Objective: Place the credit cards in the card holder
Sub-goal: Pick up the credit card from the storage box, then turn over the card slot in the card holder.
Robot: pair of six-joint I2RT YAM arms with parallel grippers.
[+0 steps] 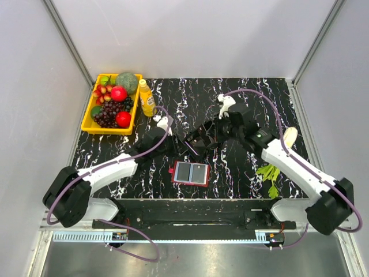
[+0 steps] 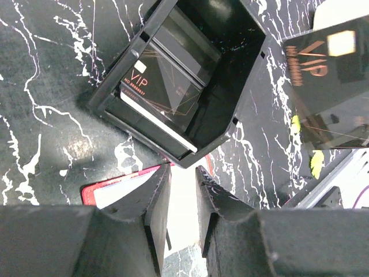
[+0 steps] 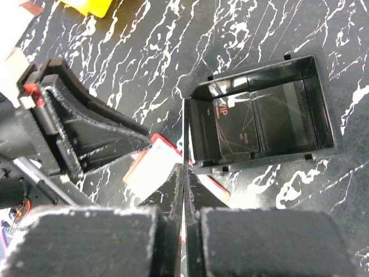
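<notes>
Right pincer (image 1: 222,138) reaches in from the right in the top view and meets the left pincer (image 1: 176,147) over the middle of the marbled table (image 1: 242,98); how either pair of jaws stands cannot be told from up here. A black box (image 1: 202,138) sits between them. The card holder (image 1: 190,173) lies flat just near of the box, its two pale panels facing up. At the far left are a yellow tray (image 1: 109,131) of fruit and a yellow bottle (image 1: 146,97); a sprig of greens (image 1: 269,176) lies near the right arm.

From the left wrist, the left pincer (image 2: 183,173) is slightly spread with nothing between its fingers, and it hangs above the far edge of the card holder (image 2: 109,187). Just beyond it the black box (image 2: 230,86) holds dark credit cards (image 2: 164,86) marked VIP, leaning inside. A further credit card (image 2: 328,86) of the same kind hangs in the air to the right of the box.

From the right wrist, the right pincer (image 3: 183,173) is pressed together on that credit card (image 3: 183,138), seen edge-on as a thin pale line. The black box (image 3: 262,160) with its credit cards (image 3: 236,127) lies just beyond, the card holder (image 3: 144,170) below the fingertips, and the left pincer (image 3: 141,130) to the left.
</notes>
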